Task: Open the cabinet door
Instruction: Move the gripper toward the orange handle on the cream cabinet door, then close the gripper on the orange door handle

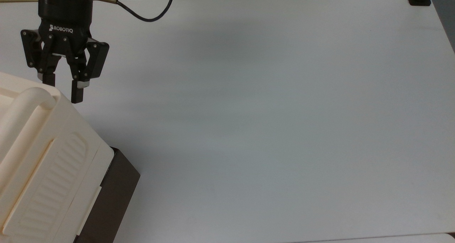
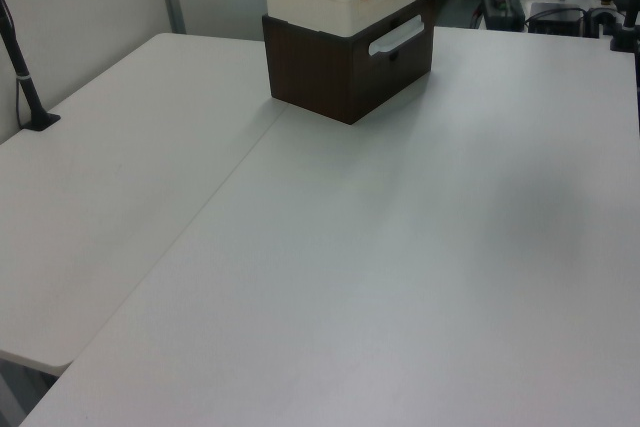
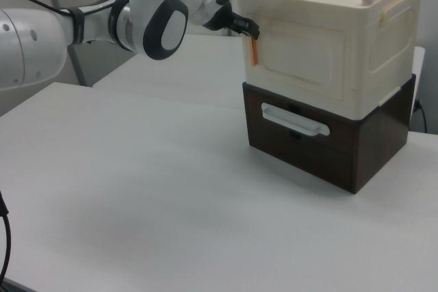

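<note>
Cream cabinet, stacked on dark brown box, at white table's lower-left corner in the top view. Cabinet door, shut flush, facing the right view's left. Black claw, fingers spread moderately apart, holding nothing, at cabinet's upper corner beside door's edge.

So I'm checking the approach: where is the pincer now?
In the top view's upper left, the open pincer hangs at the cabinet's upper corner, next to its handle.
</note>
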Available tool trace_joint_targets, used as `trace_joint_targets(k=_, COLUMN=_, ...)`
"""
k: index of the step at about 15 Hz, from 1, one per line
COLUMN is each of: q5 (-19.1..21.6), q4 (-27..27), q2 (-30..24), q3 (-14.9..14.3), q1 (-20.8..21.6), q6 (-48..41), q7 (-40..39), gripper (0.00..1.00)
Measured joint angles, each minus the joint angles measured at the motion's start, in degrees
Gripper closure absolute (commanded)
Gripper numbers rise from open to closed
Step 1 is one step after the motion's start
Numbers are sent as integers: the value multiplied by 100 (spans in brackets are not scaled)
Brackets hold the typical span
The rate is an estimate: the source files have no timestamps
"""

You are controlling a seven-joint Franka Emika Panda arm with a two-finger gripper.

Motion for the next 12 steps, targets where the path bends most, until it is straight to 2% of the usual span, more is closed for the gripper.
trace_joint_targets(k=2, q5=0, q4=4, q2=70, q3=0, q1=0, q6=227, q7=54, gripper=47)
trace_joint_targets(k=4, q5=0, q4=9, q2=114, q3=0, q1=0, q6=245, q7=70, gripper=54)
trace_joint_targets(k=7, q5=-17, q4=20, q2=143, q3=0, q1=0, q6=251, q7=75, gripper=84)
trace_joint_targets(k=9, q5=-87, q4=23, q2=145, q3=-9, q1=-11, q6=251, q7=77, gripper=98)
trace_joint_targets(k=12, q5=-190, q4=24, q2=142, q3=5, q1=4, q6=251, q7=75, gripper=99)
